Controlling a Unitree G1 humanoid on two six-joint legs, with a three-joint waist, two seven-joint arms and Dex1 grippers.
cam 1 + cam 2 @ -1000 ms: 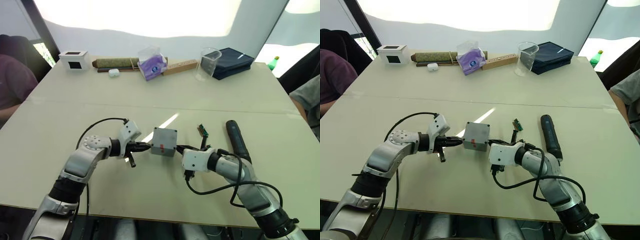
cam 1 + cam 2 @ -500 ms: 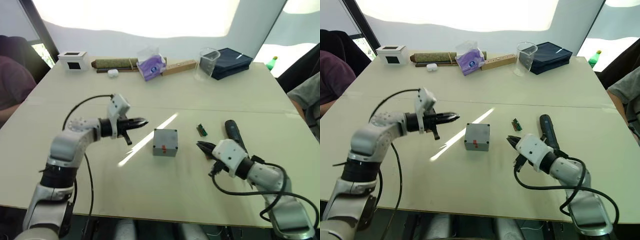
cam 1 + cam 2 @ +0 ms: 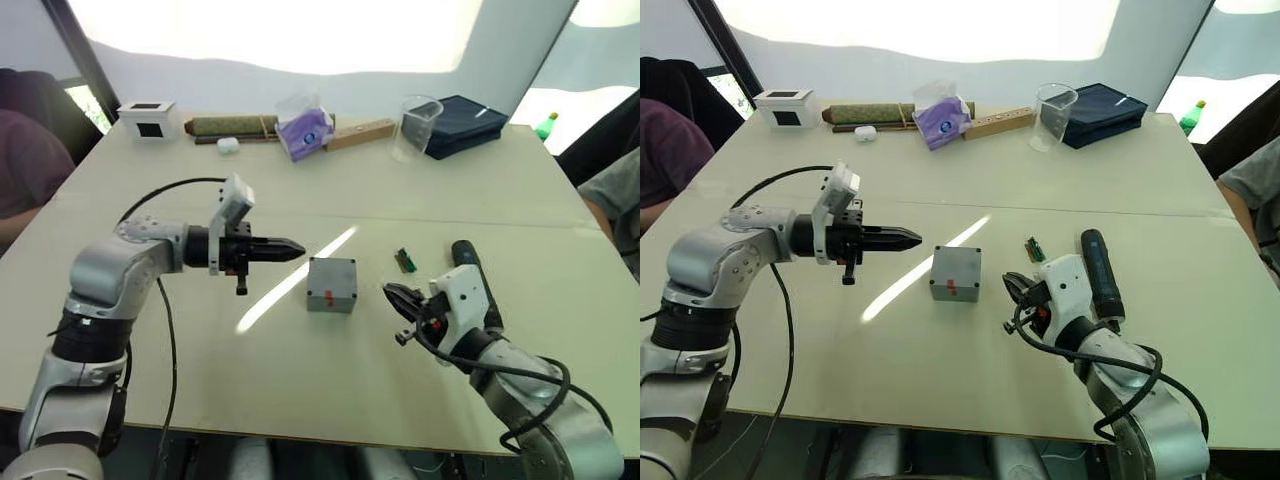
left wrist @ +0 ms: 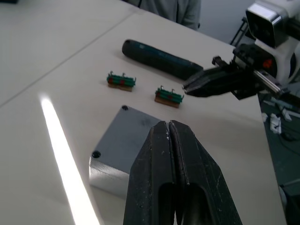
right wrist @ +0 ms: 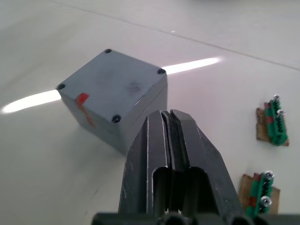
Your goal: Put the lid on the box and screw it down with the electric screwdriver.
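- The right gripper [image 3: 396, 296], two black fingers pressed together and holding nothing, hovers above the pale tabletop [image 3: 300, 400], pointing toward the box from just beside it.
- The small deep grey square box [image 3: 331, 284] sits on the table between the two grippers, touched by neither; the shallow grey lid [image 5: 111, 84] rests on top with dark screw holes at its corners, and a red mark shows on the side facing the robot.
- The left gripper [image 3: 292, 247] has its black fingers closed flat against each other, empty, and is held off the table, near the box.
- Two small green terminal-block parts [image 4: 121, 80] lie to the right of the box.
- The thick black cylindrical electric screwdriver [image 3: 1099, 270] lies flat on the table beside them.
- Along the far edge stand a white cube with a black window [image 3: 148, 119], a clear plastic beaker [image 3: 417, 126] and a dark blue flat case [image 3: 462, 122].
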